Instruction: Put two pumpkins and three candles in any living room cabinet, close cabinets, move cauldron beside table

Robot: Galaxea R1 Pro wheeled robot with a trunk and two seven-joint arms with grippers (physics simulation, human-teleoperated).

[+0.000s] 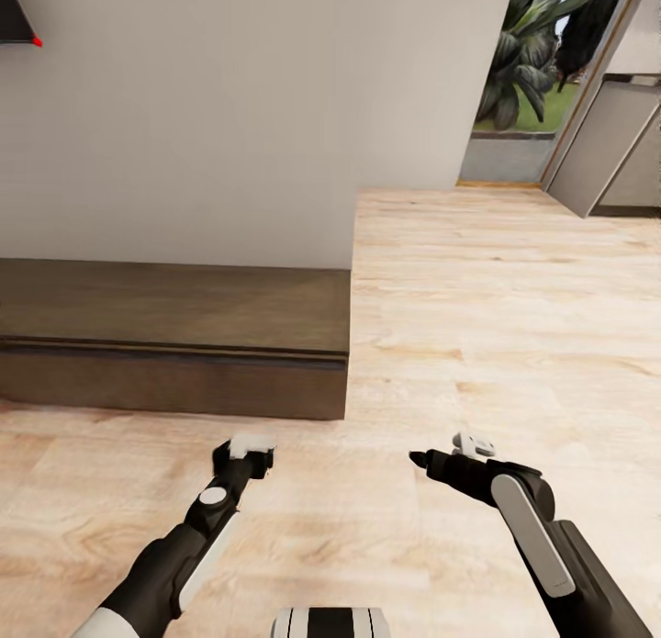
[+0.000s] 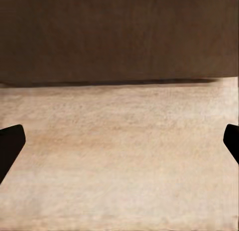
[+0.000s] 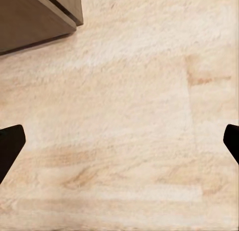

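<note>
Long low dark brown wooden cabinet point(image 1: 174, 340): against the wall, fronts shut, just ahead. Left gripper point(image 2: 119, 143) and right gripper point(image 3: 119, 143): released, empty, lowered over pale wood floor point(image 1: 477, 326), likely for travel.

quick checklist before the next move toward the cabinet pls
1. Cabinet within view ahead: ok.
2. Cabinet front shut, no drawer pulled out: ok for the visible end.
3. Left gripper open and empty: ok.
4. Right gripper open and empty: ok.
5. Wooden floor between arms and cabinet free of obstacles: ok.
6. Pumpkins and candles located: cannot tell.
</note>
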